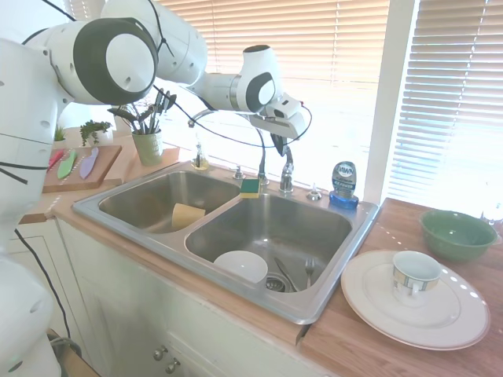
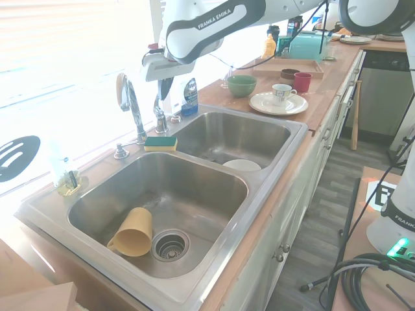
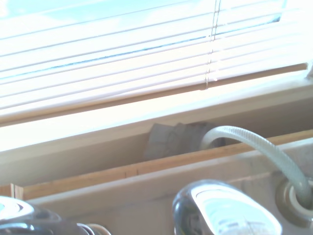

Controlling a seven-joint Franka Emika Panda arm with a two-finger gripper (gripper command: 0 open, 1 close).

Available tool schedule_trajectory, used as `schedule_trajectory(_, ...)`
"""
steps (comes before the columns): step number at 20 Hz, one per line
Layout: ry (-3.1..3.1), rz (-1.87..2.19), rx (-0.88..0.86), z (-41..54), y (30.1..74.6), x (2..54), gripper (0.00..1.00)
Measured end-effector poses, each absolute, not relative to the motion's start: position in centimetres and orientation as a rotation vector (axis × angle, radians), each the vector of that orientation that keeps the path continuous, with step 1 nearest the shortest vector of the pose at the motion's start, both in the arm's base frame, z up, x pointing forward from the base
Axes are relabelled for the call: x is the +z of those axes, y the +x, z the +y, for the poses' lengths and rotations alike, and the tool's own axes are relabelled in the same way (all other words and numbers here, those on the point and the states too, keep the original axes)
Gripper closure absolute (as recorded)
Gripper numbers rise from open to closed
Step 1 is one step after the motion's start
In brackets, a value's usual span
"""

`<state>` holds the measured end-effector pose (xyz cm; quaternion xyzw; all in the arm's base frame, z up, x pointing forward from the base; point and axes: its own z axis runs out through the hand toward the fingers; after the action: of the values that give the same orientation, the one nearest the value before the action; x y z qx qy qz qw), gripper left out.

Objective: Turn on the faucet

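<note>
The faucet stands behind the divider of the double sink, its thin chrome gooseneck arching toward the left basin. Its short lever handle rises just right of the spout base. My gripper hangs directly above that handle with a small gap, fingers pointing down and looking shut with nothing in them. In the wrist view the rounded chrome handle top fills the lower edge, with a pale hose and window blinds behind it.
A blue soap bottle stands right of the handle, and a green-yellow sponge lies left of it. A yellow cup and a white bowl sit in the basins. Plate with mug and green bowl are on the right counter.
</note>
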<state>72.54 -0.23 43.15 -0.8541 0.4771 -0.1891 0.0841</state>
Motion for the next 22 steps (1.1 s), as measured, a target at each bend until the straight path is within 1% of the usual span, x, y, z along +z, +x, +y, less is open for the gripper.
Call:
schedule_trajectory(1,-2.565,1.427,-0.536,-0.3,72.4,42.8,1.00)
schedule_trajectory(5,-2.667,1.436,-0.322,0.1,71.2,40.8,1.00)
schedule_trajectory(9,-2.735,1.464,-0.140,0.1,69.0,39.6,1.00)
schedule_trajectory(11,-2.760,1.464,-0.068,0.2,66.8,39.3,1.00)
schedule_trajectory(14,-2.800,1.458,0.107,0.7,62.0,40.0,1.00)
schedule_trajectory(21,-2.824,1.430,0.210,1.2,51.2,41.8,1.00)
schedule_trajectory(22,-2.828,1.426,0.222,1.3,49.6,41.7,0.00)
